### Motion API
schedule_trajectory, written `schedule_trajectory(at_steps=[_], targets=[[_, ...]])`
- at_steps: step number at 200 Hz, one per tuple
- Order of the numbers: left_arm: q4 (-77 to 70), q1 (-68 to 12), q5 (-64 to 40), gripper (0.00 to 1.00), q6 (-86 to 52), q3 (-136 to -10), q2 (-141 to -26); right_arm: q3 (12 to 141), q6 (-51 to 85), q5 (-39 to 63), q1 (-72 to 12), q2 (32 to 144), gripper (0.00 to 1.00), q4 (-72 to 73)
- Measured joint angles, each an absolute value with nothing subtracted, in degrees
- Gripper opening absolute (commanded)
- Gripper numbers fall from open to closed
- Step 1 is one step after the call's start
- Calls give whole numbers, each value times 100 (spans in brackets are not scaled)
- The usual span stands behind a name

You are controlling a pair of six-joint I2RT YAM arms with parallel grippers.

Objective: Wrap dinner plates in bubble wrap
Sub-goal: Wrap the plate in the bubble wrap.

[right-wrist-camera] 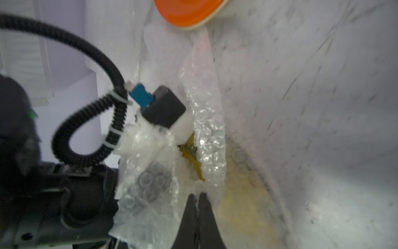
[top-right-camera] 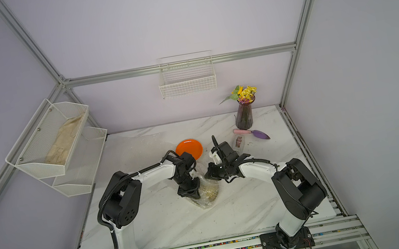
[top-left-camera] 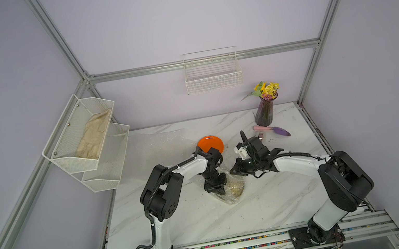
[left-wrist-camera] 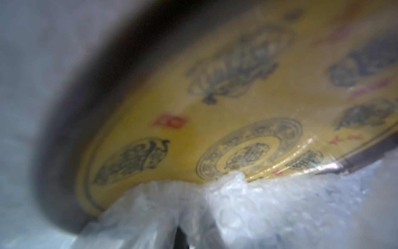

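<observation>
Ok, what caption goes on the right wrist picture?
Right gripper pinches bubble wrap over the yellow plate, orange plate nearby.

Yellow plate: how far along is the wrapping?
Done: nothing fully wrapped. In hand: yellow plate partly covered by bubble wrap, which left tool and right tool grip. Remaining: closing it, then the bare orange plate.

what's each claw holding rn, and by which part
Right claw pinches the bubble wrap by a loose edge over the yellow plate. Left claw looks shut on a bunched fold of that wrap at the plate's rim.
</observation>
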State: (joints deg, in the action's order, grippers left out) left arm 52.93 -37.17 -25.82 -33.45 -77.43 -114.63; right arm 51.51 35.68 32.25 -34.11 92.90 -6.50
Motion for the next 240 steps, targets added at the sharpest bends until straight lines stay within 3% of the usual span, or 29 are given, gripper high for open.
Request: schedule_trajectory(at_steps=[57,99,134,153,204,223,240], targets=[[5452,-3723,-2480,13,-3411,-7747,-11386,5006,3669,3015,-3607,9970,0,-587],[5953,-3754,-1861,24,-3557,-8412,-11249,5024,3612,3024,-3726,9979,0,-591],[5863,-3850,-2145,16,-3603,-9155,-11115,5070,3610,3076,-3726,10049,0,-591],[5857,-3957,-2237,17,-3640,-9115,-11052,5118,3612,3120,-3726,10101,0,-602],[5599,-3988,-2383,31,-3809,-8254,-10704,5164,3614,3271,-3723,10182,0,-569],[5533,-3979,-2244,31,-3839,-8018,-10844,5164,3612,3371,-3723,10202,0,-541],[5511,-3970,-2071,29,-3835,-7861,-11048,5175,3610,3426,-3723,10200,7,-561]])
